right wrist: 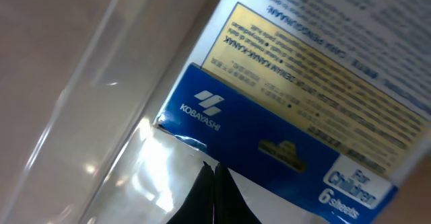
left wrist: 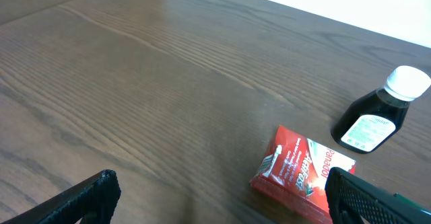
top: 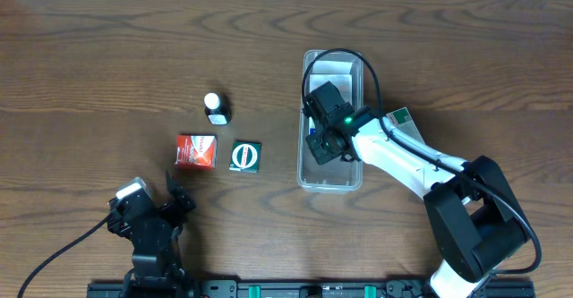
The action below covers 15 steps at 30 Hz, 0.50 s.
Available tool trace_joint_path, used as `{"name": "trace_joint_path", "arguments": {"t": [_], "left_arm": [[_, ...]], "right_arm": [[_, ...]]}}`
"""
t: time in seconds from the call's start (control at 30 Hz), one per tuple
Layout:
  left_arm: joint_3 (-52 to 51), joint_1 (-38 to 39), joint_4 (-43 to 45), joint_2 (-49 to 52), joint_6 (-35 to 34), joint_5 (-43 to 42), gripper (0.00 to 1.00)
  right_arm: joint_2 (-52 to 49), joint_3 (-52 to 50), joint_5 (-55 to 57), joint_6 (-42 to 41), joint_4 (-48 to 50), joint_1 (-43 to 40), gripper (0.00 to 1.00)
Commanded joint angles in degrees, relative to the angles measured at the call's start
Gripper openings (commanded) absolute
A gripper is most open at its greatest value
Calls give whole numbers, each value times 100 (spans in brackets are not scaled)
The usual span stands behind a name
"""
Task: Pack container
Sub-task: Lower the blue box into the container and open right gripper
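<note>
As the container (top: 329, 182) is sitting right of middle on the worktop (top: 107, 65) overhead, it is looking light, stiff and slippery: hold its rim. Left wrist: the left gripper (left wrist: 221, 183) is hanging, jaws apart. Right wrist: the right gripper (right wrist: 214, 178) is showing jaws seemingly together by a blue box (right wrist: 269, 130).

Dark wood-grain table (top: 107, 56), pale surface (left wrist: 377, 2) beyond its far edge.

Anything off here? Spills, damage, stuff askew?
Nothing stands out. No spill or damage shows. The red box, green box and bottle sit apart, left of the container; the right gripper is inside it, over a blue box.
</note>
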<state>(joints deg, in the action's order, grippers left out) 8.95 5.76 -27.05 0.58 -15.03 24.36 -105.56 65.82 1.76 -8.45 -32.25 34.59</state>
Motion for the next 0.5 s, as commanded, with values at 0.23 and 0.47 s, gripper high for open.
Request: {"name": "trace_joint_path", "arguments": {"t": [0.23,0.47], "left_arm": [[-114,-22,-28,-39,-28,33,98],[-114,-22,-28,-39,-28,33,98]], "right_arm": [[-28,-26,1137,90,466,28,1],[573,343,223,39,-306,-15,1]]}}
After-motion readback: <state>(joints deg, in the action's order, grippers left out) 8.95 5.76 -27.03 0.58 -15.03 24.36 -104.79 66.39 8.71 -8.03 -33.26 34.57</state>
